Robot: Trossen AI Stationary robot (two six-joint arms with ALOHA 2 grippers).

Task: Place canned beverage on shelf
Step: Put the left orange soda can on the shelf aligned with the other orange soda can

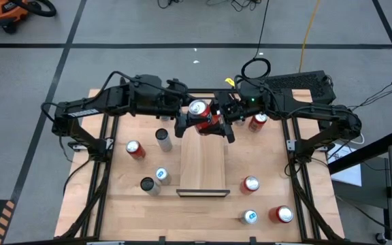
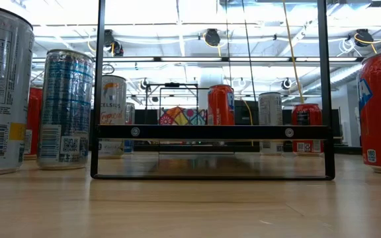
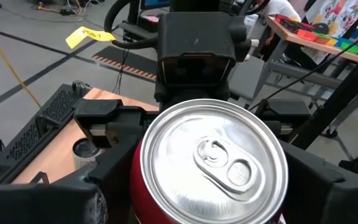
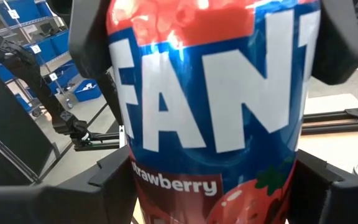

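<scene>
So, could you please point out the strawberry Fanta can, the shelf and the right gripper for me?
Strawberry Fanta can (image 1: 198, 109), high view, on its silver lid.
Shelf (image 1: 203, 167), high view, on the bare middle of the board.
Right gripper (image 1: 216, 117), high view, between its fingertips beside the can.

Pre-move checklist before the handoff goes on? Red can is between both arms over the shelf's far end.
1. Red Fanta strawberry can between both tools: ok.
2. Right tool closed on the can: ok.
3. Left tool grip firm: cannot tell, its fingers flank the can.
4. Can upright, silver lid up: ok.
5. Long light-wood shelf bare of cans: ok.
6. Nearby silver can off the shelf: ok.
</scene>
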